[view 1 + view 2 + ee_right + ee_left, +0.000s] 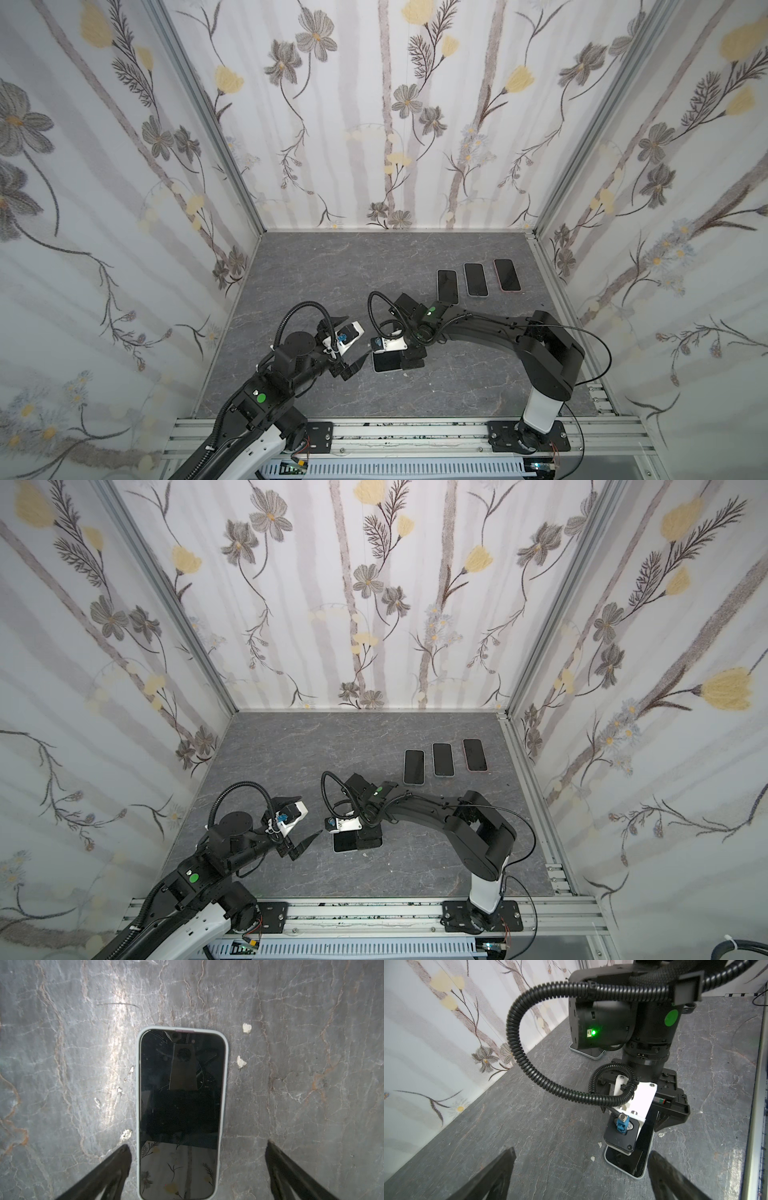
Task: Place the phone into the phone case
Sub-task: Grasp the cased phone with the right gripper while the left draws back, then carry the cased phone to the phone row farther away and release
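The phone lies flat and screen-up on the grey marbled table, near the middle and towards the front. A pale phone case rims it on the far end and both long sides, so it looks seated in the case there. The end nearest the wrist camera is cut off, so I cannot say whether that end is pressed home. The right pincer hangs directly over the phone with its fingers spread wide. They straddle the near part of the body without pinching it, and one finger runs just beside the case edge while the other stands well apart. That stance suits either pushing down on the phone or letting it go. In both top views the same phone shows as a dark stretch of screen with a pale rim, poking out from under the right wrist. The left pincer is also spread and empty. It points at the free end of the phone from well above the table. Three other phones lie face up in a row near the back right corner, well apart from both arms and clear of the work. The screen glass shows reflections near its far corner.
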Motion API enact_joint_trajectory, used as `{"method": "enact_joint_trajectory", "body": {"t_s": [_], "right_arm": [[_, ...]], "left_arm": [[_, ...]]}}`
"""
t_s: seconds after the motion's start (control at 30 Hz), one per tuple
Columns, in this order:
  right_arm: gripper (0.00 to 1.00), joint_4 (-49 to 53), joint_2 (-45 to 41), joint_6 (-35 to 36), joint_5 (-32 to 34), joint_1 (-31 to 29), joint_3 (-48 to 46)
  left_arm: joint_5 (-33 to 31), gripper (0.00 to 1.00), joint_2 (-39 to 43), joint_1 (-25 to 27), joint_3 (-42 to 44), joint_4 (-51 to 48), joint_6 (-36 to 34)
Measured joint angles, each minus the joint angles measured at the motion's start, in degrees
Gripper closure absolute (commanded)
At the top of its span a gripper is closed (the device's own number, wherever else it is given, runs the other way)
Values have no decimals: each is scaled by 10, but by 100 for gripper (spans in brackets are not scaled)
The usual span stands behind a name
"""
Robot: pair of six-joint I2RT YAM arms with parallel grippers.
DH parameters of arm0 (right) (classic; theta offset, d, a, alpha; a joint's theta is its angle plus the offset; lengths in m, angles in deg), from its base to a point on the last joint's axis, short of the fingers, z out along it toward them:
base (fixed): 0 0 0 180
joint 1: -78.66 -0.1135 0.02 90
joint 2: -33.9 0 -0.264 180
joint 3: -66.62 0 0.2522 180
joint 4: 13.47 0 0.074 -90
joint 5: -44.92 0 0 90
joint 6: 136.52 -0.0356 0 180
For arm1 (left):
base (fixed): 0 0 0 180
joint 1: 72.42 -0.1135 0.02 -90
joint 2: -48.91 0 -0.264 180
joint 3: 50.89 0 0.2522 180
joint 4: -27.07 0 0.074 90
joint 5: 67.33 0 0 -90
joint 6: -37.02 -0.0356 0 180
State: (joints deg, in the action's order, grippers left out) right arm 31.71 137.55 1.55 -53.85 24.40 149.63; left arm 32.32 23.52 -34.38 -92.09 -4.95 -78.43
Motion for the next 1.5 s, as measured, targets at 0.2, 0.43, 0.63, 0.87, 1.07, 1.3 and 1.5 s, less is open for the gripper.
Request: {"method": "enact_joint_trajectory", "body": {"t_s": [0.2,0.43,0.63,0.87,1.07,1.3,1.5], "right_arm": [[0,11,17,-9,-12,0,3],[0,13,33,-29,-27,-1,4],[3,14,57,-47,-22,-3,9],[13,7,61,-76,-16,-3,14],[19,4,61,-120,-3,-3,17],[23,-13,62,-198,7,13,19],[23,-31,73,-297,49,44,36]], "left_arm": [[0,0,4,0,5,-8,-1],[-3,0,11,0,8,-12,-3],[-13,0,12,0,11,-16,-7],[-41,0,20,0,15,-5,-8],[-109,0,38,0,32,33,22],[-187,0,52,0,53,79,59],[-221,0,39,0,52,101,77]]}}
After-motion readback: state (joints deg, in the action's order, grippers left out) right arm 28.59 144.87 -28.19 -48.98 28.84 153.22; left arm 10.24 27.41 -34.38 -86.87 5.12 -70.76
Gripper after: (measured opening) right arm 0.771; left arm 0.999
